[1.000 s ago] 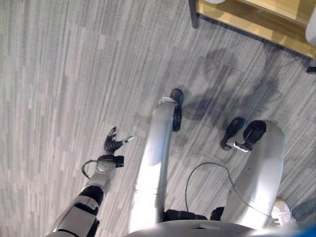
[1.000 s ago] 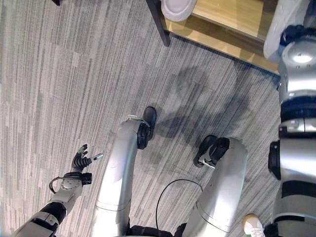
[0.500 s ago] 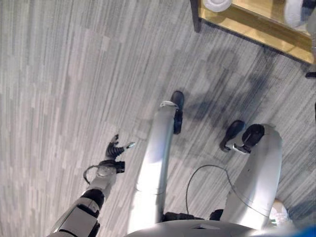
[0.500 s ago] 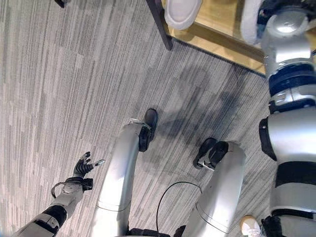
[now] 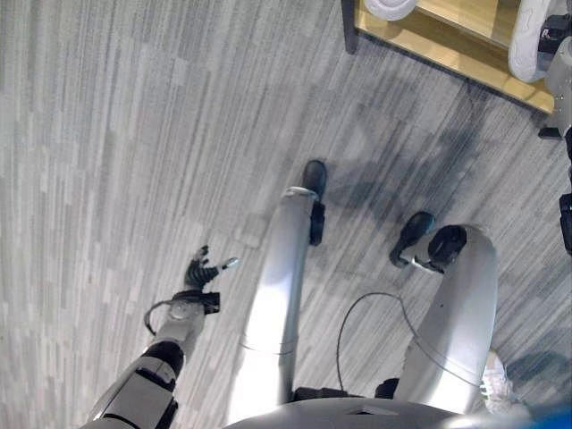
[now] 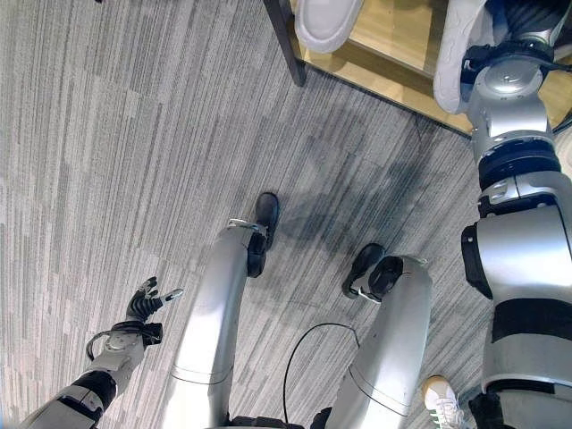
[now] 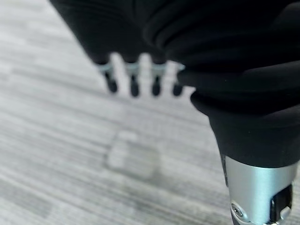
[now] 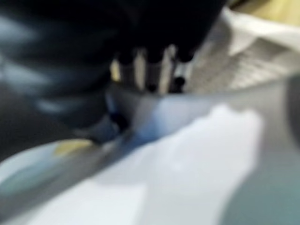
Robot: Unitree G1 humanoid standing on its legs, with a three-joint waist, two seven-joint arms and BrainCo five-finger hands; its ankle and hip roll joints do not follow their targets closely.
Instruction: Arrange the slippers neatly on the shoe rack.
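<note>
A white slipper (image 6: 451, 54) hangs edge-up over the wooden shoe rack (image 6: 393, 40) at the top right, with my right hand (image 6: 511, 18) shut on it. In the right wrist view its fingers (image 8: 150, 70) curl over a pale, blurred surface. A second white slipper (image 6: 326, 20) lies on the rack's shelf near the dark corner post (image 6: 284, 40). My left hand (image 5: 201, 270) hangs low at the left over the carpet, open and holding nothing; its straight fingers (image 7: 133, 84) show above bare floor.
Grey striped carpet (image 5: 134, 134) covers the floor in front of the rack. A person's white shoe (image 6: 442, 402) stands at the bottom right, close behind me.
My right arm has carried the white slipper further left over the rack. The camera has shifted a little. The left hand stays open at my side.
</note>
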